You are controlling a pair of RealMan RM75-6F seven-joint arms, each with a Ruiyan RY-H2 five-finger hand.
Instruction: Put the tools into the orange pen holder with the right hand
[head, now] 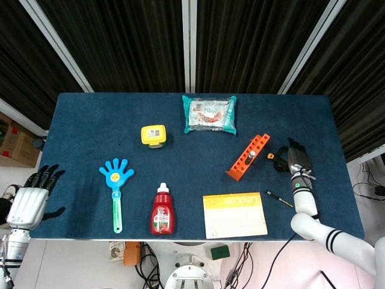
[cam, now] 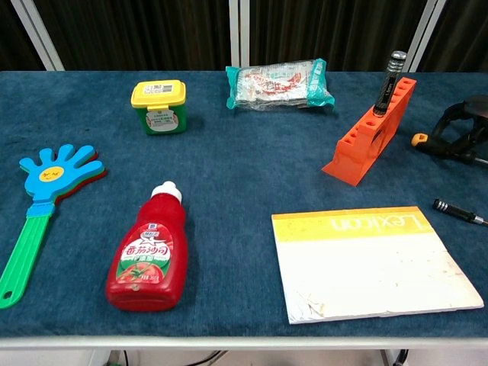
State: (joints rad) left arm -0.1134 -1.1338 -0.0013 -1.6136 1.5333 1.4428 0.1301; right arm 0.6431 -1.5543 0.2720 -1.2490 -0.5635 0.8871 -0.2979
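Screwdriver (cam: pixel 431 142) with the orange-and-black handle lies on the tabletop (head: pixel 90 120) just right of the orange pen holder (cam: pixel 371 130), which already carries one dark tool (cam: pixel 389 82) upright. Your right hand (head: pixel 295 161) curls over the screwdriver; whether it grips cannot be told. Your left hand (head: pixel 33 195) hangs spread, off the tabletop's corner.

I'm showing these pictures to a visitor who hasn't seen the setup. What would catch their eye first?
Likely the orange pen holder right of centre, one dark tool standing upright in it. Beside it the right hand closes over an orange-handled screwdriver on the blue table. The bright blue hand clapper lies far left.
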